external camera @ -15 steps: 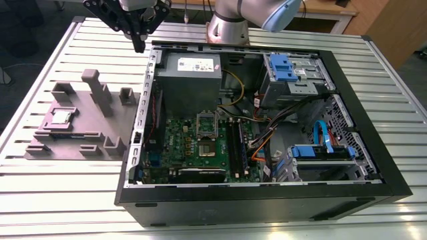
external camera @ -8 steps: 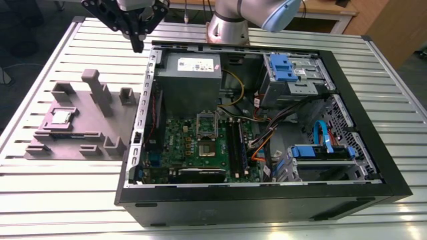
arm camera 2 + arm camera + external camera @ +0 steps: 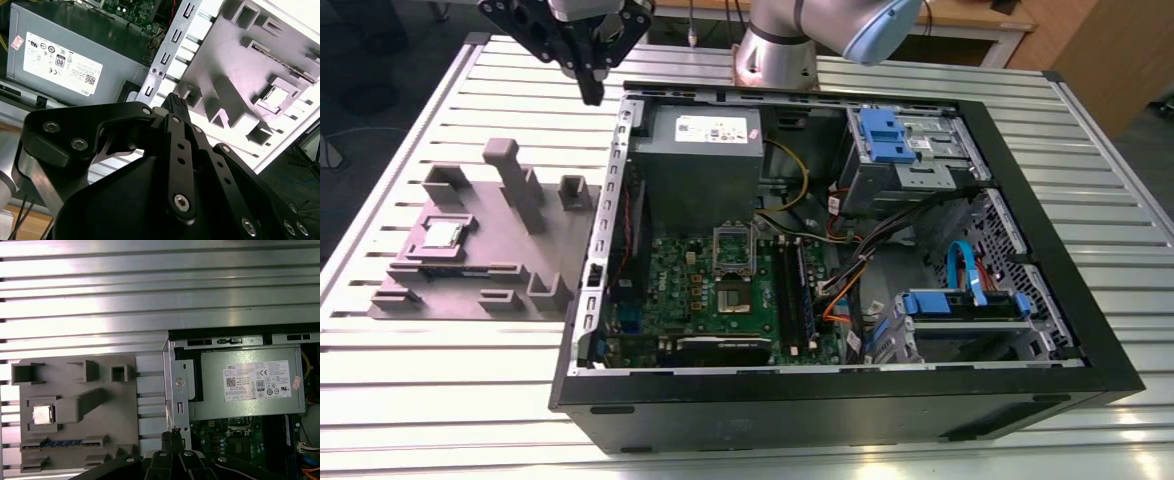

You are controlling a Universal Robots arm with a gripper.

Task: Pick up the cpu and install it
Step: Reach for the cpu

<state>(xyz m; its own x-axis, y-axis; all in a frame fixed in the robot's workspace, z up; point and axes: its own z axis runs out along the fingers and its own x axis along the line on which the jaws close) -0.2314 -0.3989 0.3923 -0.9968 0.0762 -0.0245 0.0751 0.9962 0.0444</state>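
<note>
Although the slatted metal table spreads under everything, the open black computer case takes up most of it, lying on its side with its inside facing up. In the case's far corner sits the big grey power supply with a white label, and beside it, toward the exterior view's right, a drive cage with blue brackets. Loose cables run across the middle of the case.

On the exterior view's left, just outside the case wall, a grey moulded fixture lies flat on the table. A tall post and several low blocks rise from it.

The green motherboard fills the case floor below the power supply, with dark memory sticks alongside the shiny oblong socket frame. The perforated metal edge of the case stands between the fixture and the board.

The black gripper hangs high over the table, beside the case's far corner, well apart from both fixture and socket. Its fingers are drawn together, with nothing between them.

The cpu rests flat in a square pocket of the fixture, with the tall post close by on its case side. It appears as a pale square in both wrist views.
</note>
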